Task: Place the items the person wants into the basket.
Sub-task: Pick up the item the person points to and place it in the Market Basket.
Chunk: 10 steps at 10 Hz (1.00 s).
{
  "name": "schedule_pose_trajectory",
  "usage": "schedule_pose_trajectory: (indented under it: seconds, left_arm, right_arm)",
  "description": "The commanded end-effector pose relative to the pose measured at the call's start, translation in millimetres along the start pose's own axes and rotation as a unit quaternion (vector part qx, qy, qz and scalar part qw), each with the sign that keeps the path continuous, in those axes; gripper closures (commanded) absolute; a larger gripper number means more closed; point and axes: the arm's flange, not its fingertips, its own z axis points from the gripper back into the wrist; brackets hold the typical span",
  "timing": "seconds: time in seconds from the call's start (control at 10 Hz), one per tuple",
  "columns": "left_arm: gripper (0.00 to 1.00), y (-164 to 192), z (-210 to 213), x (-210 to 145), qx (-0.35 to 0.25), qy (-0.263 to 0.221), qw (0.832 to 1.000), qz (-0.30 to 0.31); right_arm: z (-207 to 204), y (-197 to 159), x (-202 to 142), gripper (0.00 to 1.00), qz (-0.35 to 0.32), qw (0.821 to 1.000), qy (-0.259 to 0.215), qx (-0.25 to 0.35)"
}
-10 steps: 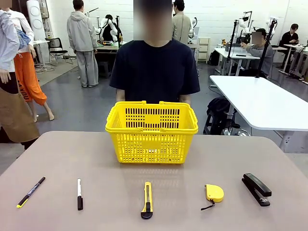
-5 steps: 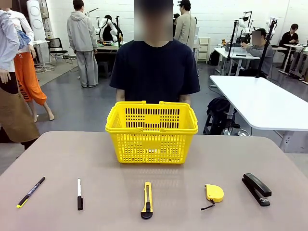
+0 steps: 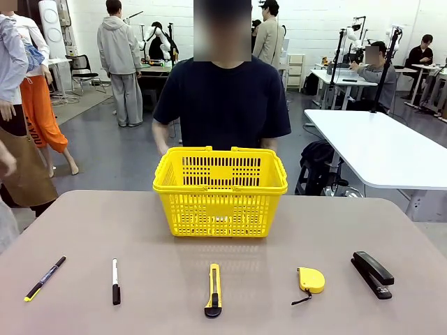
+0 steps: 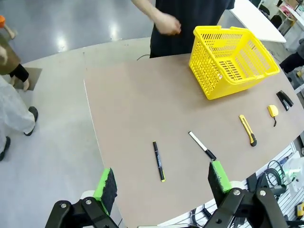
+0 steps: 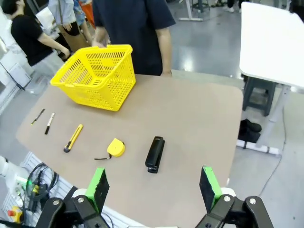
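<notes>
The marker (image 3: pixel 116 281), tape measure (image 3: pixel 311 280) and stapler (image 3: pixel 372 274) are lying untouched in the near row on the desk (image 3: pixel 140 230), alongside the utility knife (image 3: pixel 214 289) and pen (image 3: pixel 45 278). The basket (image 3: pixel 220 190) is standing behind them, apparently empty. Beyond it, the person (image 3: pixel 223 105) is now raising one hand (image 4: pixel 167 23) away from the body, where both arms were hanging close a moment earlier. This is probably the start of a request, so no item is chosen yet. The left gripper (image 4: pixel 162 180) and right gripper (image 5: pixel 153 183) are hovering above the desk, jaws fully released, grasping nothing.
</notes>
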Motion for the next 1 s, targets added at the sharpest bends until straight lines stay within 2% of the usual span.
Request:
schedule_pose_trajectory:
  seconds: [0.0, 0.9]
  left_arm:
    - [0.0, -4.3, 0.0, 0.7, -0.004, -0.002, 1.0, -0.007]
    - [0.0, -4.3, 0.0, 0.7, -0.004, -0.002, 1.0, -0.007]
  right_arm:
    - [0.7, -2.3, -0.6, 0.0, -0.002, 1.0, -0.003, -0.001]
    - [0.7, -2.3, -0.6, 0.0, -0.002, 1.0, -0.003, -0.001]
